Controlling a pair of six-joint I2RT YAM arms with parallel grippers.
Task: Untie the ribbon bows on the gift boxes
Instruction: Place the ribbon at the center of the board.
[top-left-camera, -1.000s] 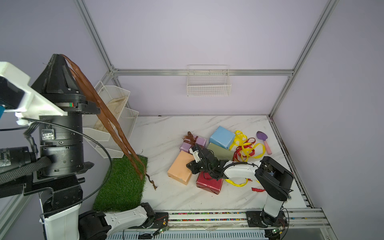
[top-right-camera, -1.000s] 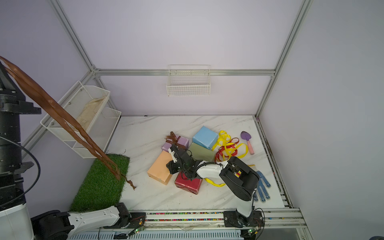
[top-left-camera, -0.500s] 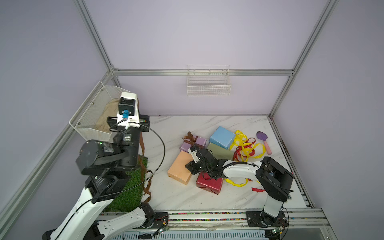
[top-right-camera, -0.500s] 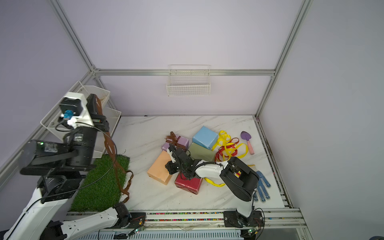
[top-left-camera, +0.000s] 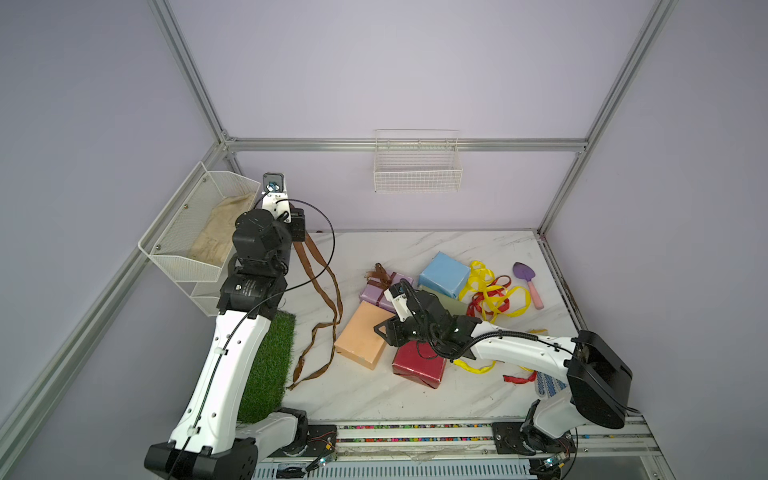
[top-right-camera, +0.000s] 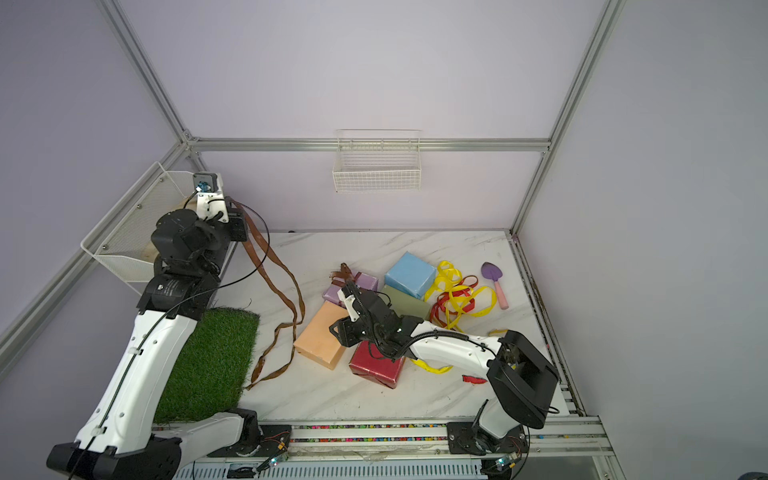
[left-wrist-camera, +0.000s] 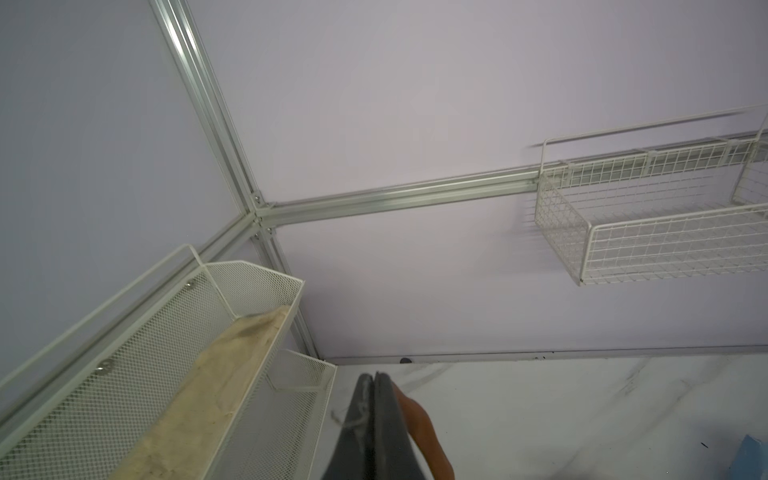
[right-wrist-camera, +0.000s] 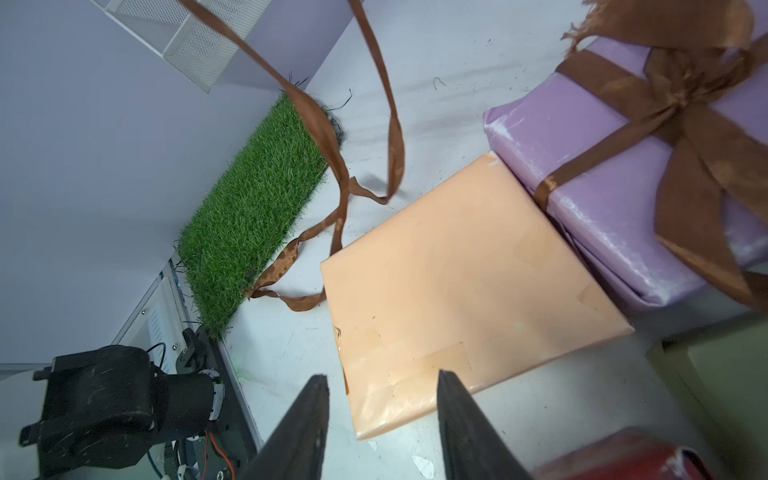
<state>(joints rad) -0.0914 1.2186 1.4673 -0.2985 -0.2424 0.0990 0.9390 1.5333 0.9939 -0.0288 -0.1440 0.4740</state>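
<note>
The left gripper (left-wrist-camera: 374, 376) is shut, its jaws pressed together, and a brown ribbon (left-wrist-camera: 422, 432) is pinched between them. In a top view this gripper is held high beside the mesh basket (top-left-camera: 187, 232) on the left wall. The ribbon is draped from it in two strands down to the table (top-left-camera: 415, 249), where its ends are laid along the grass mat (top-left-camera: 270, 361) and just beside the peach box (top-left-camera: 359, 338). The right gripper (right-wrist-camera: 382, 380) is open to a middling width, and nothing is held between its jaws. A corner of the peach box is seen beyond the gap, but whether the box is touched cannot be told. Behind the peach box the lilac box (right-wrist-camera: 602, 166) is set against it, with a brown bow (right-wrist-camera: 681, 95) tied on top. The red box (top-left-camera: 417, 368) is partly covered by the right arm, and the olive box (top-left-camera: 451, 302) and blue box (top-left-camera: 444, 274) are placed behind that arm. Loose yellow ribbon (top-left-camera: 482, 274) and red ribbon (top-left-camera: 478, 301) are piled together on the table just beside the blue and olive boxes.
</note>
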